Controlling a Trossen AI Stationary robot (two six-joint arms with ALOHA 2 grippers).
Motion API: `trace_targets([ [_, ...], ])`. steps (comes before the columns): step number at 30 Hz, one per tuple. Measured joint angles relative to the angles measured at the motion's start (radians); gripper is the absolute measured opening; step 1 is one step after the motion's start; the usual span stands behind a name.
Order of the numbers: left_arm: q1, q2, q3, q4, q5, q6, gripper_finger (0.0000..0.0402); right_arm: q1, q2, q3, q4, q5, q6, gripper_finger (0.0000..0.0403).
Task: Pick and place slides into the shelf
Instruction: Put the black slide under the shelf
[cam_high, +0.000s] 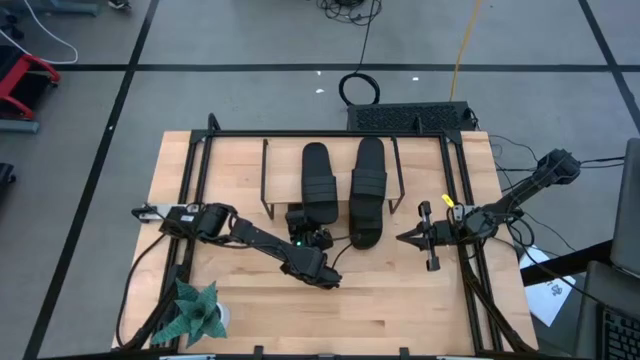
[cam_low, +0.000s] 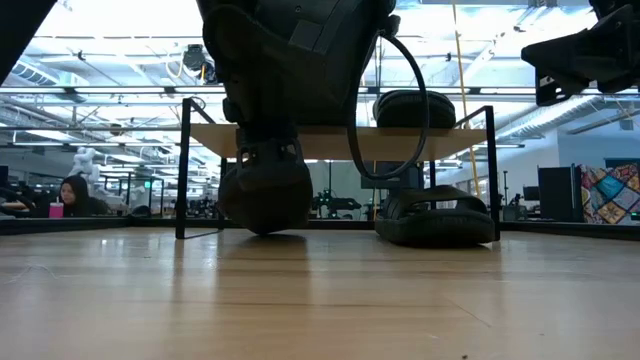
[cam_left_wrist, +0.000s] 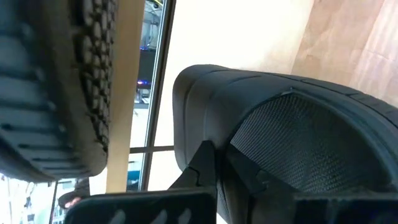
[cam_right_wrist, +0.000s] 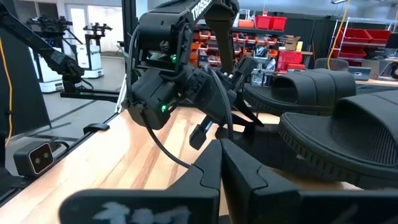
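Between the fingers of the left gripper (cam_high: 296, 218), the jaws are clenched on the heel end of one matte black ribbed-strap slide sandal (cam_high: 318, 180), at the front edge of the low light-wood, black-wire-framed shelf (cam_high: 270, 175). That sandal is under the shelf top, on which two matching sandals lie. Another sandal (cam_low: 435, 218) sits beneath the plank. Right of the shelf, well clear of the sandals, the right gripper (cam_high: 403, 238) hangs closed and empty over the pale wooden table (cam_high: 400, 310).

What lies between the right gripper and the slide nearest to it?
Between right gripper and slide, only bare table; high view shows it.
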Motion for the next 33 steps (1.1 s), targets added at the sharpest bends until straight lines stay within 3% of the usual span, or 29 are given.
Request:
trace_targets([
  [6, -0.012, 0.0, 0.0, 0.03, -0.002, 0.072, 0.0, 0.0, 0.0, 0.0, -0.001, 0.0, -0.007, 0.0],
  [33, -0.007, 0.0, 0.0, 0.156, 0.079, 0.13, 0.0, 0.0, 0.0, 0.0, -0.001, 0.0, 0.001, 0.0],
])
